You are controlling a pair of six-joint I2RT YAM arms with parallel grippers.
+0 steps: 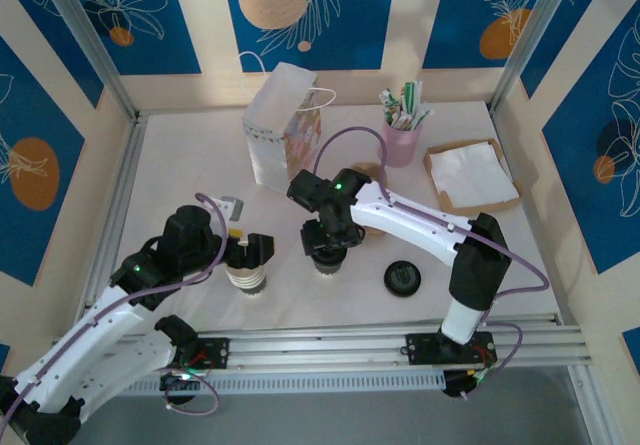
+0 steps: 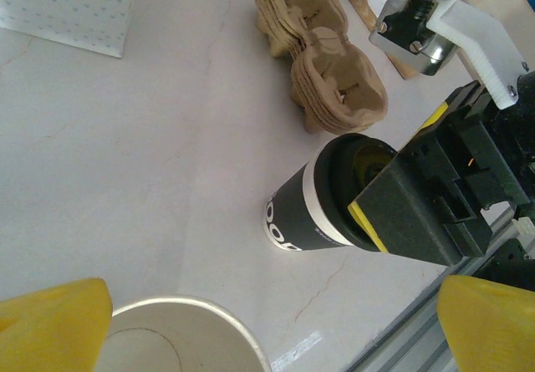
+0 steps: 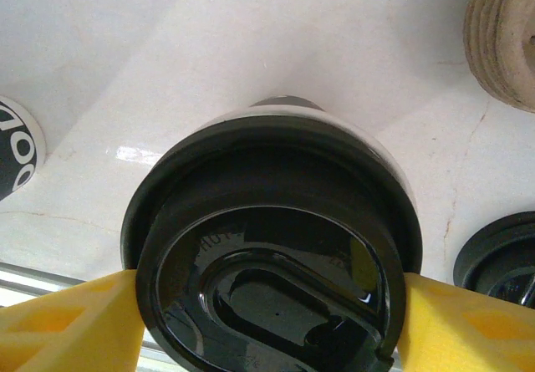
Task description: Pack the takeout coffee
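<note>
Risk of spill: right gripper (image 3: pixel 267 322) clamps small cream dark-banded paper cup (image 2: pixel 297 213) only by round black plastic lid (image 3: pixel 267 221), which may pop off; left gripper (image 2: pixel 267 330) gapes open.

The takeout coffee (image 3: pixel 267 247) is wearing a shiny black plastic lid on a matt paper cup. The white bench (image 3: pixel 251 38) is looking smooth and a bit glossy. The brown cardboard trays (image 2: pixel 322 63) are looking rough and dull.

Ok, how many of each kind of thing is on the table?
Lidded coffee cup: 1
Stack of open cups: 1
Stack of cup carriers: 1
Paper bag: 1
Pink cup of straws: 1
Napkin tray: 1
Loose black lid: 1
Total: 7
</note>
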